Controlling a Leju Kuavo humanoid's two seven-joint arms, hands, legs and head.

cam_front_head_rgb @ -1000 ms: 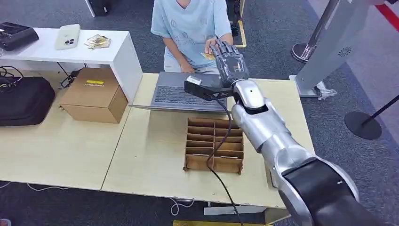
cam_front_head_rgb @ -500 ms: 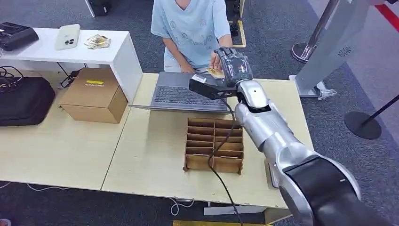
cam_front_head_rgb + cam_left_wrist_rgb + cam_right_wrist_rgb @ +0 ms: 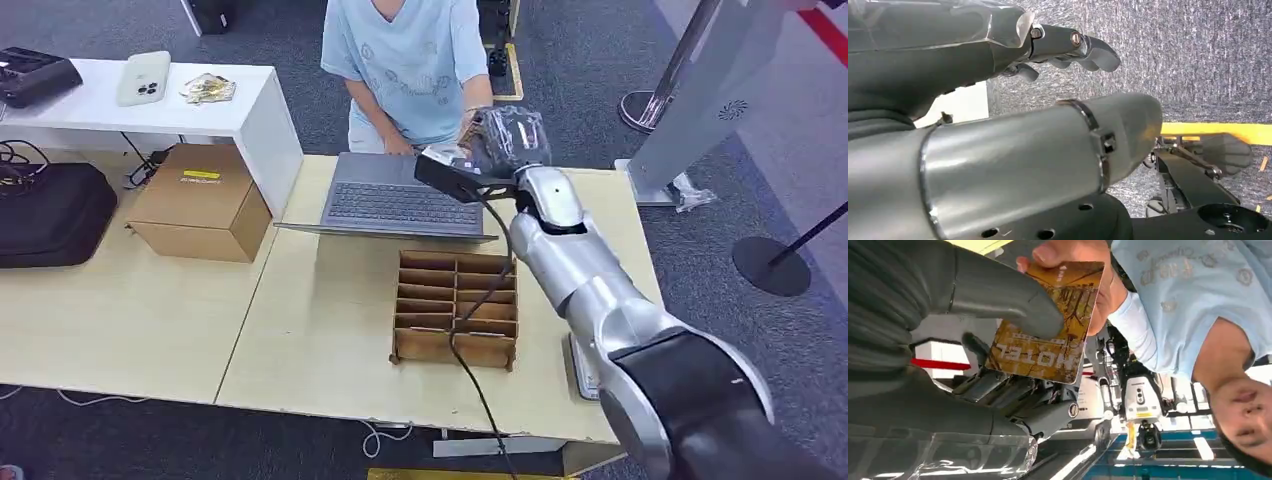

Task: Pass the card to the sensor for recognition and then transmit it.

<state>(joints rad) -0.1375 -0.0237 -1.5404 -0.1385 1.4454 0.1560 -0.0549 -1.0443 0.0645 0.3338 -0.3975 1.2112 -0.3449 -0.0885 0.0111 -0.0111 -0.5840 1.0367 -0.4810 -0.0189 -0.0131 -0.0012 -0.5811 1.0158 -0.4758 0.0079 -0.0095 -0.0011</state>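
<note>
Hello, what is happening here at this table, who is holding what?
The robot's right hand reaches over the laptop toward a person in a light blue shirt. A gold hotel card sits between them: the robot's thumb presses on it, while the person's hand holds its other end. The left hand hangs over the carpet, holding nothing.

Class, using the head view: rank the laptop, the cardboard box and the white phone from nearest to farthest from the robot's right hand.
1. laptop, just beside the right hand, toward the robot's left.
2. cardboard box, to the left of the laptop.
3. white phone, on the white shelf at far left.
</note>
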